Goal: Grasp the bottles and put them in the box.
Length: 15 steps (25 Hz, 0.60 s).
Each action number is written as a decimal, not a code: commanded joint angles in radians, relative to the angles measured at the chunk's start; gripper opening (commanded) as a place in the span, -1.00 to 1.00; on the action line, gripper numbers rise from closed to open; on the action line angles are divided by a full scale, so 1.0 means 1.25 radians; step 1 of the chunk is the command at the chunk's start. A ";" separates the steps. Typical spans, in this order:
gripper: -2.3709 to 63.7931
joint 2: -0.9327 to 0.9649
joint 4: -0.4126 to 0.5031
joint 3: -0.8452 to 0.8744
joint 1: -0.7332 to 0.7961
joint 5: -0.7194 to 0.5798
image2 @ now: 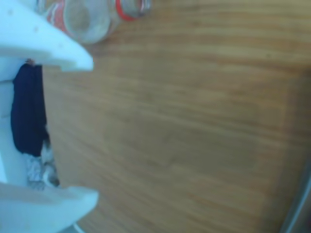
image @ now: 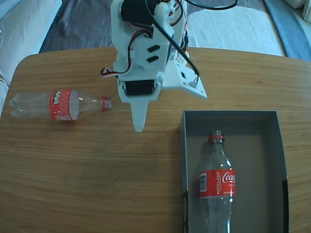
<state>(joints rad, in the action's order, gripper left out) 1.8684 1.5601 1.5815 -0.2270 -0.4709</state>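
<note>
One clear bottle with a red label lies on its side on the wooden table at the left, neck pointing right. A second bottle lies inside the dark grey-blue box at the lower right, neck toward the far wall. My white gripper hangs open above bare table between them, just right of the loose bottle's mouth, with nothing between its fingers. In the wrist view the gripper enters from the left, and the loose bottle's neck shows at the top left, beyond the upper finger.
The box has free room to the right of the bottle inside it. A black cable runs along the arm. The table's far edge borders a rug and floor. A grey strip at the wrist view's lower right may be the box wall.
</note>
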 commanded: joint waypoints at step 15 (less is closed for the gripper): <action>0.38 0.160 0.026 0.193 -0.161 -0.119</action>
<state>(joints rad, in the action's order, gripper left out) 2.0387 1.6061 1.8270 -0.3973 -0.5783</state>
